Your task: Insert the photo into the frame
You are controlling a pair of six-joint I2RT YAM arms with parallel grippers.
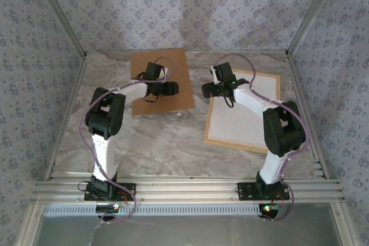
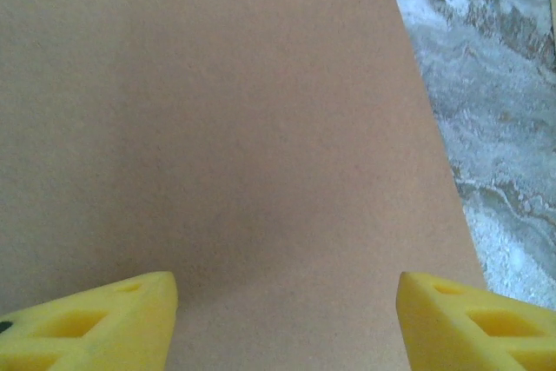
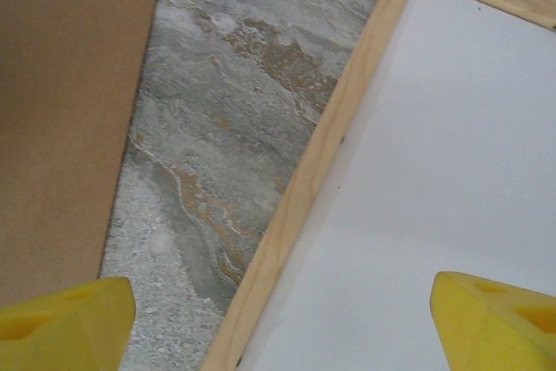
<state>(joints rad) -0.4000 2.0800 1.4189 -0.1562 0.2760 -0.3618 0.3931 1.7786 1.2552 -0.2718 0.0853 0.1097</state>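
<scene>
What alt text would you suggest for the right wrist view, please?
A thin rectangular frame of light wood, around a plain white panel, crosses a grey marbled table diagonally, with a flat brown board at left. The right gripper's yellow fingers stand wide apart in the bottom corners, empty.

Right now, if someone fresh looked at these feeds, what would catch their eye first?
A light wooden frame with a white sheet inside lies on the right of the marble table, with a plain brown board to its left, farther back. The left fingers stand open above the board; the right fingers stand open over the frame's left edge.
</scene>
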